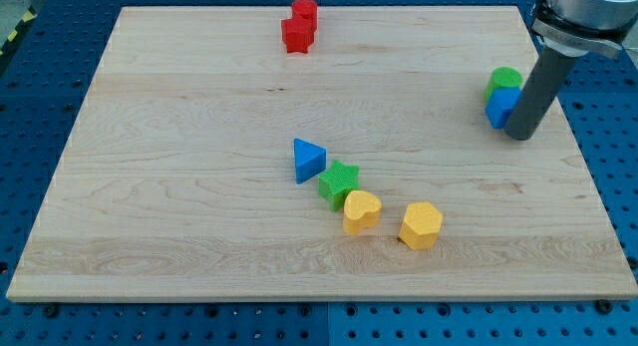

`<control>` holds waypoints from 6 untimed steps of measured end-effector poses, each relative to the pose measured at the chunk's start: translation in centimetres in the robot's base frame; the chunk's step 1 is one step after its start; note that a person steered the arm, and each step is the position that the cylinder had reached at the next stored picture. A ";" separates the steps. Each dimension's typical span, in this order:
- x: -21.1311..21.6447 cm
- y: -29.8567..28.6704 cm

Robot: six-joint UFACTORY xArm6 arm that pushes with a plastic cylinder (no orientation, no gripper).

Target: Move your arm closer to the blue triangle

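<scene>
The blue triangle (308, 160) lies near the middle of the wooden board (179, 186). A green star (339, 181) touches its lower right side. My tip (519, 135) rests on the board at the view's right, far to the right of the blue triangle and slightly above it. The tip stands right next to a blue block (501, 107), on its right side, with a green block (505, 82) just above that one.
A yellow heart (361, 211) and a yellow hexagon (421, 225) lie below and right of the green star. Two red blocks (299, 28) sit together at the view's top centre. A blue perforated table surrounds the board.
</scene>
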State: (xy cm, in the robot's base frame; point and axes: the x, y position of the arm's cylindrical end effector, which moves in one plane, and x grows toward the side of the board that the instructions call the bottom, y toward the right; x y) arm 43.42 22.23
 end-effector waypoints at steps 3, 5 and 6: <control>-2.3 -25.4; 2.8 -34.1; 3.2 -31.1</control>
